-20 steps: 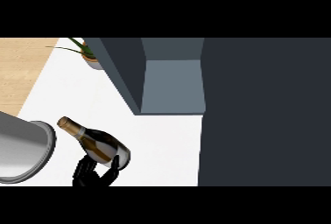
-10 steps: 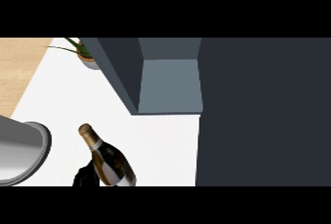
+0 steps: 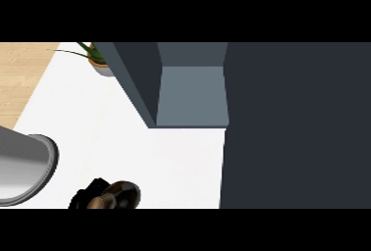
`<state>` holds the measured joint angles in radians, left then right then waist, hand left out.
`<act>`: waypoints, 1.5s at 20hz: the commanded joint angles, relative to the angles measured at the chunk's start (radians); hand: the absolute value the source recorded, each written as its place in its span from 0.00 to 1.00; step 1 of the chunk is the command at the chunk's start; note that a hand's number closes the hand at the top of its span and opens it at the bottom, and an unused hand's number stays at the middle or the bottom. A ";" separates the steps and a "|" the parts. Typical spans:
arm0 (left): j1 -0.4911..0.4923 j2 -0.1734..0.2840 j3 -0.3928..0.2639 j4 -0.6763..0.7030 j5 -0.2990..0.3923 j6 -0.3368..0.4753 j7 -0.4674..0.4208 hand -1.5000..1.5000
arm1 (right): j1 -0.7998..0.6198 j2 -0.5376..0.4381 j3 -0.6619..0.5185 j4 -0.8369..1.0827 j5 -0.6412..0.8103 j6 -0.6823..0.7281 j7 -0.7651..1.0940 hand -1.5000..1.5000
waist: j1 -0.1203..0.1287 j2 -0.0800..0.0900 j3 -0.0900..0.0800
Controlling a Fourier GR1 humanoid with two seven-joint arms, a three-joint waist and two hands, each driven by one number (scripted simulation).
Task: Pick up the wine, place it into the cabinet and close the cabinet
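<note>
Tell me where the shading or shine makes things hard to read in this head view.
Head view: the cabinet door is a flat dark slab without detail; the pot at the left shows a bright sheen; the black hand blends with the wine bottle, seen end-on at the lower edge.

One black hand (image 3: 85, 197) shows at the view's lower edge, left of centre, its fingers curled round the wine bottle (image 3: 119, 194).
</note>
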<state>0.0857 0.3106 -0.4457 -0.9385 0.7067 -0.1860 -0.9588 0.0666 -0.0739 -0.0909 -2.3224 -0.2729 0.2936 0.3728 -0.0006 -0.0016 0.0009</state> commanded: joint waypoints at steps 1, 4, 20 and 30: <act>0.031 0.043 0.010 -0.229 0.006 0.045 0.093 1.00 | 0.005 0.015 0.025 -0.027 0.027 -0.020 0.021 0.00 | 0.005 -0.001 0.000; 0.061 0.013 0.004 -0.316 -0.017 0.093 0.166 1.00 | 0.025 0.027 0.047 -0.055 0.033 -0.020 0.022 0.00 | 0.001 0.000 0.000; -0.043 -0.082 0.003 -0.786 -0.112 0.453 0.526 1.00 | 0.021 0.058 0.098 -0.008 0.089 -0.015 -0.017 0.00 | -0.002 0.001 0.000; -0.285 -0.242 0.035 -0.625 -0.229 0.537 0.645 1.00 | 0.028 -0.002 -0.023 0.025 -0.032 0.030 -0.013 0.00 | -0.005 0.002 -0.001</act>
<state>-0.1175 0.1493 -0.4062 -1.6425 0.5373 0.3228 -0.3097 0.0894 -0.0725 -0.1061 -2.3028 -0.2971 0.3168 0.3583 -0.0050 -0.0002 0.0003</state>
